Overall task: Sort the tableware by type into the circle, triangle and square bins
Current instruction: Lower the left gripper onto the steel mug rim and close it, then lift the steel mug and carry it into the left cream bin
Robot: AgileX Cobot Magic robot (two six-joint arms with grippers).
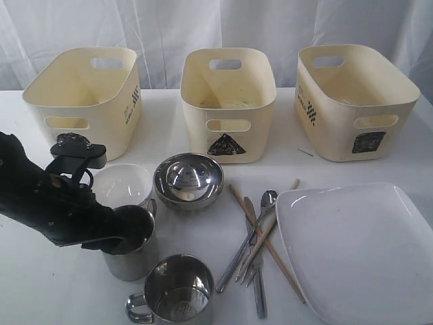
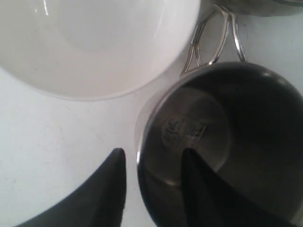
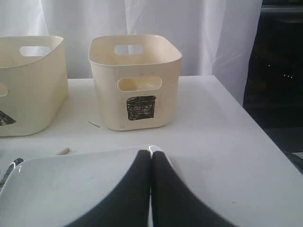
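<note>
Jaws part-open and holding nothing yet, the left gripper (image 2: 152,156) straddles the wall of the steel mug (image 2: 203,123) just beside the small white bowl (image 2: 94,42), and should pinch squarely before lifting; the right gripper (image 3: 151,158) is closed, empty.

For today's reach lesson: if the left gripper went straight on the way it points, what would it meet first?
Likely the floor of the shiny steel handled mug: the left gripper straddles its wall, one finger inside.

Along the table's (image 1: 40,284) far edge stand the left tub (image 1: 67,143), triangle tub (image 1: 201,139) and square tub (image 1: 330,128), all cream. Mid-table: white bowl (image 1: 122,184), steel bowl (image 1: 188,179), upright rear mug (image 1: 132,263) and front mug (image 1: 177,294); cutlery (image 1: 268,198) crossing chopsticks (image 1: 269,247); white plate (image 1: 365,250) at the near right corner.
</note>
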